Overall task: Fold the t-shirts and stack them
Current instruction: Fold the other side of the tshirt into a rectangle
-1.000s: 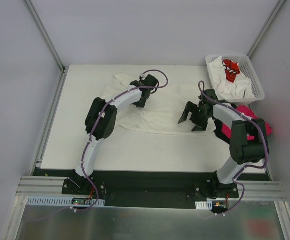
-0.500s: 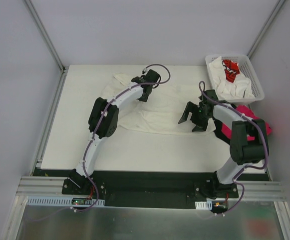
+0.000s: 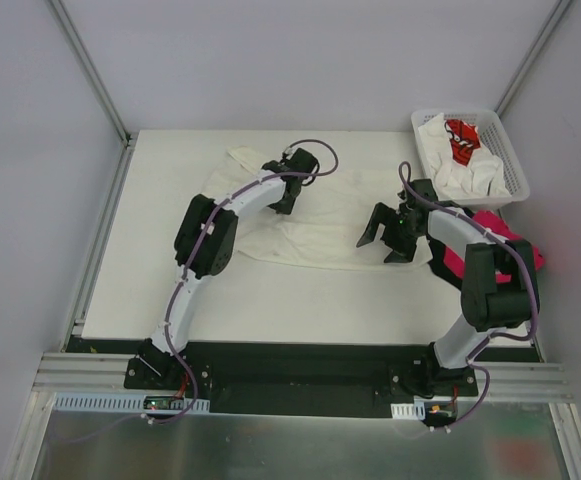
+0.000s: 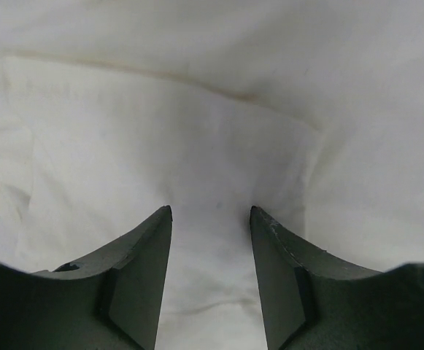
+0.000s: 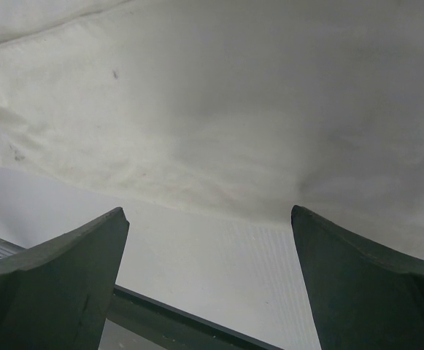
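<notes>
One cream t-shirt (image 3: 320,225) lies spread out flat in the middle of the white table (image 3: 160,270). In the left wrist view it fills the picture, with a soft fold line running across it.

Two arms reach over this shirt. The left fingers (image 3: 284,203) hang over the far part of the shirt. In the left wrist view the left fingers (image 4: 210,211) are a little way apart. Nothing is between them, and the cream cloth shows in the gap.

The right fingers (image 3: 385,243) hang over the right part of the shirt, near its front edge. In the right wrist view the right fingers (image 5: 208,215) are spread very wide and hold nothing. Under them are the edge of the shirt and a strip of bare table.

One white basket (image 3: 460,112) sits at the far right corner of the table. It holds one white shirt with red print (image 3: 460,140) and more white cloth (image 3: 470,175). I cannot tell how many shirts the white cloth is. The red print is too small to read.

One pink shirt (image 3: 492,224) lies just in front of the basket, partly under the right arm.
</notes>
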`<state>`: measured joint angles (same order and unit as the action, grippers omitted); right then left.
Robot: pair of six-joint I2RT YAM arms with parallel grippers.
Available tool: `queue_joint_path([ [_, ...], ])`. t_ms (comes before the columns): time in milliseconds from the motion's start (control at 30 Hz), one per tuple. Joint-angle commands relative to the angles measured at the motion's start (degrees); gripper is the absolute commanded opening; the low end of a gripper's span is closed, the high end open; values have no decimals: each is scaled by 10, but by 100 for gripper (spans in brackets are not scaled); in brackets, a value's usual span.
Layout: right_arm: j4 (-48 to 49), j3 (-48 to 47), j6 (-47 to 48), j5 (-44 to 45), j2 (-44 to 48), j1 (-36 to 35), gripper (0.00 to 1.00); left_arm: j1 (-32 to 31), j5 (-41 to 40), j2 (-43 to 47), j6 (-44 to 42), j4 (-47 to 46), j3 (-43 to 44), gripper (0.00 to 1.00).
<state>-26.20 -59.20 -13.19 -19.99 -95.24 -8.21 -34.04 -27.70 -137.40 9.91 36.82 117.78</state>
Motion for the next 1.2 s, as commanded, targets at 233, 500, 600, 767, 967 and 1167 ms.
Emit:
queue_joint_path([
  [233,14,12,9,-25,33,3,96,-2,-42,337,220,118,-276,45],
  [500,29,23,1,-45,37,3,96,-1,-79,441,353,200,-363,45],
  [600,35,27,-4,-53,43,3,96,1,-82,429,391,218,-369,45],
  [767,36,29,-5,-53,57,4,96,27,-67,369,439,225,-365,43],
  [967,37,38,-3,-54,62,6,97,81,-20,419,469,136,-447,42],
  [1167,42,39,-3,-59,52,6,97,128,-5,480,502,84,-514,41],
])
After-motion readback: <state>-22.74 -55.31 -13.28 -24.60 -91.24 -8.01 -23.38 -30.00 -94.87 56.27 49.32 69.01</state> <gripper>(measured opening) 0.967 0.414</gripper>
